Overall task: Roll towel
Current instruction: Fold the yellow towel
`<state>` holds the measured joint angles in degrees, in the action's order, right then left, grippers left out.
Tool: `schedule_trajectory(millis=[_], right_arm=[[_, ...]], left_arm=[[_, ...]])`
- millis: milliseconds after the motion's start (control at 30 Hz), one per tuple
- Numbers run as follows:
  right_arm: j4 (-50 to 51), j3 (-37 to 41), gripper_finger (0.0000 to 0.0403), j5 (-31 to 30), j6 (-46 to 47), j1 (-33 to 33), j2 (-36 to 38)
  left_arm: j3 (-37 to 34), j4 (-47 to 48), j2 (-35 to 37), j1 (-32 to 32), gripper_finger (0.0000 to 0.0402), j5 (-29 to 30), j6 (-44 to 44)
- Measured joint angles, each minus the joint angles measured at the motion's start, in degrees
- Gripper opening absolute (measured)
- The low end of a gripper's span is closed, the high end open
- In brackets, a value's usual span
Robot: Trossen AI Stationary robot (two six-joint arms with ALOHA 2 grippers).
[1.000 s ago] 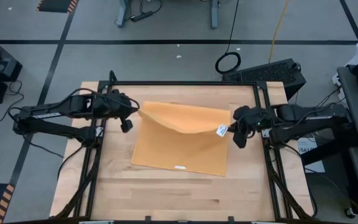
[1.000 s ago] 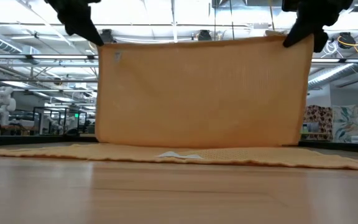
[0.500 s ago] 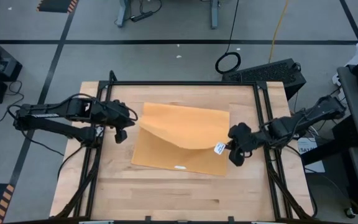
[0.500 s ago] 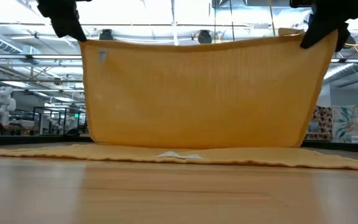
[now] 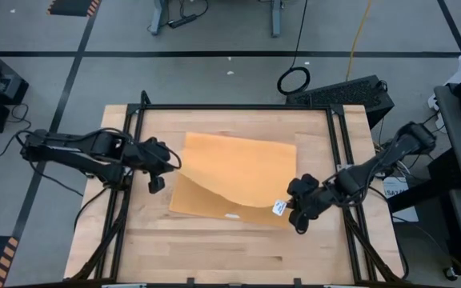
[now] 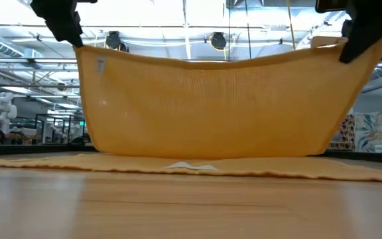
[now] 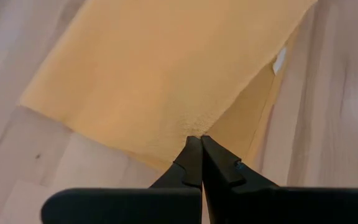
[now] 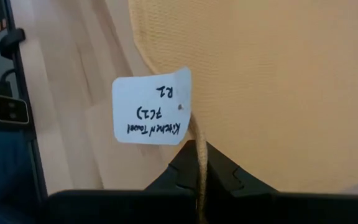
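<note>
Towel [image 5: 234, 172] edge farther forward now

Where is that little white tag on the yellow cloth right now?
In the high view the white tag hangs at the towel's lifted corner on the table's right side, right beside the right pincer that pinches that corner.

The towel [image 5: 238, 168] is matt, finely ribbed woven cloth; its tag [image 8: 153, 112] looks like smooth paper. The counter [image 5: 214, 256] is pale, satin-smooth wood; the fingers [image 7: 191, 163] are matt black plastic.

Mustard towel [image 5: 238, 172], far edge lifted, sagging
</note>
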<state>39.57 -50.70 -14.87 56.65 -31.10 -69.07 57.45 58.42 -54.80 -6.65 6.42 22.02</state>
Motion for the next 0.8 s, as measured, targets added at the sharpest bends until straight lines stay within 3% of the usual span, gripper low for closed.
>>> schedule_trajectory(millis=[333,800], right_arm=[[-2.18,0.00,0.0000,-0.24,4.01,-3.59,-5.56],[-7.47,0.02,0.0000,0.54,4.45,-4.34,-12.79]], left_arm=[[0.00,1.85,-6.28,-6.18,0.0000,5.61,4.29],[0.00,4.21,-13.31,-9.54,0.0000,11.23,7.74]])
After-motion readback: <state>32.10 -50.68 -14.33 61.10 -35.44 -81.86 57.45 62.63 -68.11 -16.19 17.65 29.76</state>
